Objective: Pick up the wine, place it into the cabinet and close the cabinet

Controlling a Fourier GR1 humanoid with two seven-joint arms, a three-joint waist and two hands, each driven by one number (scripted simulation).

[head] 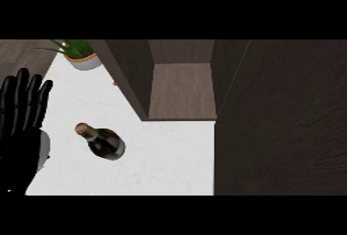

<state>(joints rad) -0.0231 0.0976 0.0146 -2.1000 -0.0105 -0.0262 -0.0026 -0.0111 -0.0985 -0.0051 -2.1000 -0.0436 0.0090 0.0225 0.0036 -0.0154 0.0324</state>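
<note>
Standing on the white counter (163,156) just left of the open cabinet (181,96): the wine (103,141), dark bottle with a pale foil neck pointing up-left, touched by nothing; farther back near the counter's far left corner, a potted plant (80,55), well apart from the bottle. Open door (281,119) filling the right side, bare wooden shelf showing inside, free counter between bottle and cabinet front. At the left edge, left hand (20,119) open, fingers straight and pointing up, holding nothing
</note>
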